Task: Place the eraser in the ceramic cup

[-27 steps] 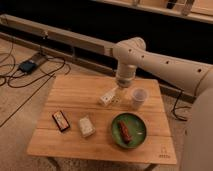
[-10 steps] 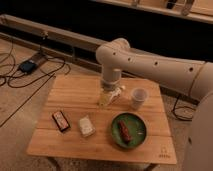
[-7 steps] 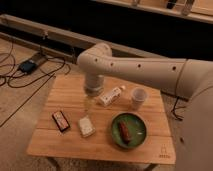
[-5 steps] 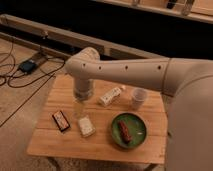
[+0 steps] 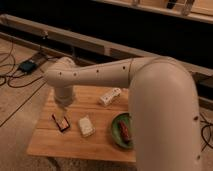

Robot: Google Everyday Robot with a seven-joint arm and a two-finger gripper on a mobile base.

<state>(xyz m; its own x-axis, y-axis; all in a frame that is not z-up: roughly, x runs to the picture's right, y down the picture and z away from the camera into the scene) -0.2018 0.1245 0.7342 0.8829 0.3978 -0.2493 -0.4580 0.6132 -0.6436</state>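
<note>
At left end of bench, eraser seen lying flat, ungrasped; pincer held wide just above it. Reach step judged in hand; descent and closure on eraser called for next. Ceramic cup hidden behind arm, rightward.

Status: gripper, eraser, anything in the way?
Gripper open, hanging over eraser. Eraser flat on table, not gripped. Ceramic cup hidden behind arm. Cream block close beside eraser.

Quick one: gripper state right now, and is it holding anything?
Gripper: open, holding nothing, hanging just above the eraser at the left of the camera view.
</note>
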